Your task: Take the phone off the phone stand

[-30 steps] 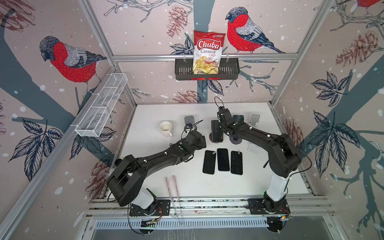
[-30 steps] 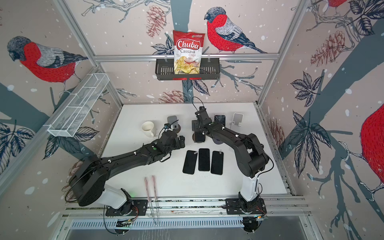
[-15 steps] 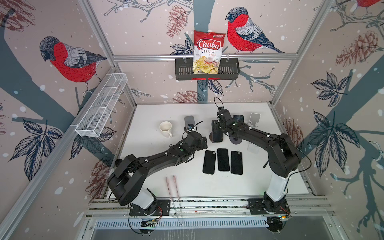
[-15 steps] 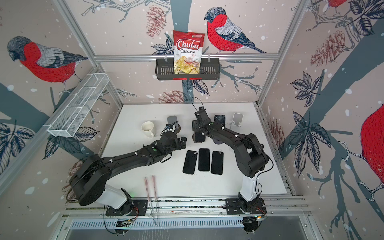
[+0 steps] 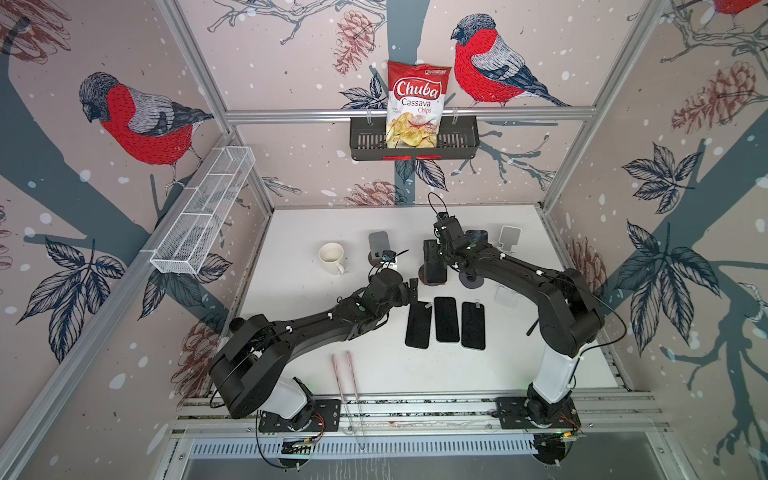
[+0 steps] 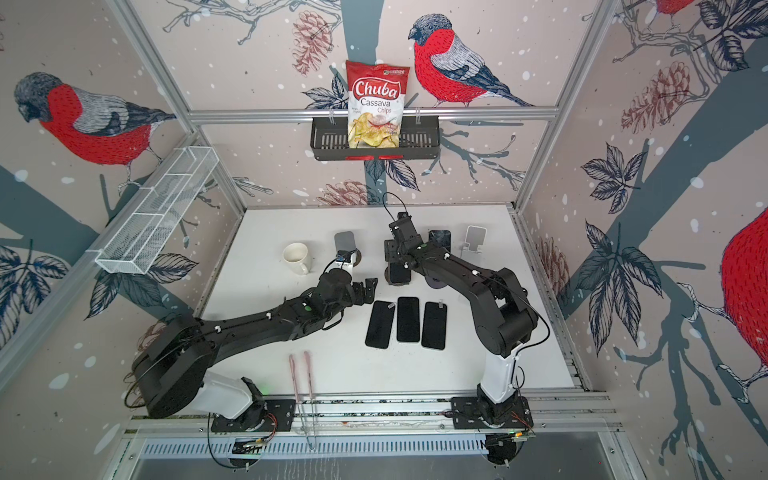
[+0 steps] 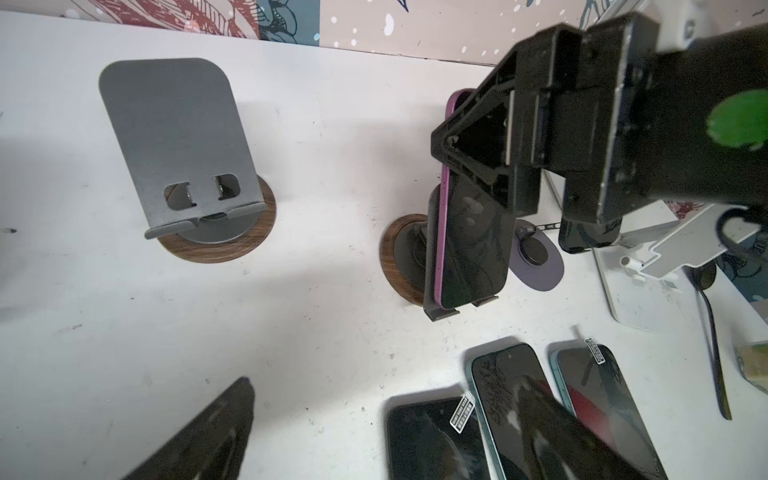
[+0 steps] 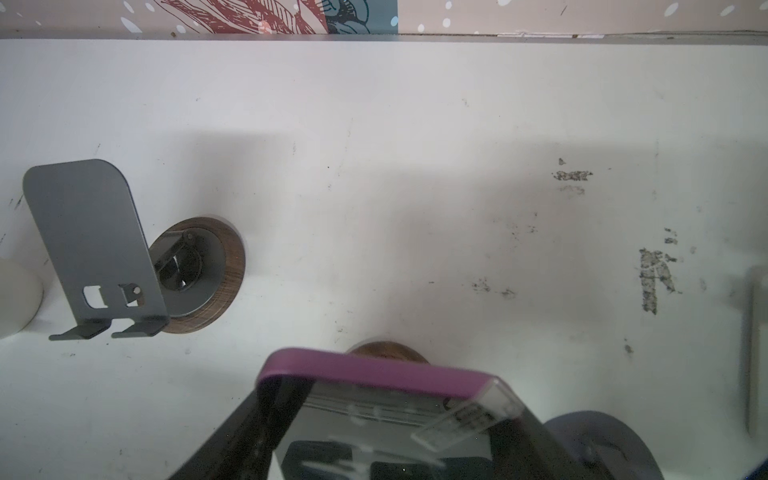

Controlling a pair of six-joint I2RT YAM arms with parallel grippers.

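A phone (image 5: 434,259) in a purple case leans in a dark phone stand (image 7: 392,253) with a round wooden base, its lower edge on the stand's lip. My right gripper (image 5: 436,249) reaches in from the right and is shut on the phone's two long sides near the top. The right wrist view shows the phone's purple top edge (image 8: 374,372) between the two dark fingers (image 8: 232,436). My left gripper (image 5: 411,291) hovers open, low over the table just left of the stand. In the left wrist view its fingers (image 7: 208,436) stand wide apart with nothing between them.
Three dark phones (image 5: 446,320) lie flat side by side in front of the stand. An empty grey stand (image 5: 379,243) and a white mug (image 5: 331,257) are to the left. Another phone on a stand (image 5: 477,237) and a white stand (image 5: 509,239) are to the right. Pink sticks (image 5: 345,374) lie near the front edge.
The right gripper's jaws have closed in on the sides of the phone. The left gripper has drifted slightly right and nearer, staying open.
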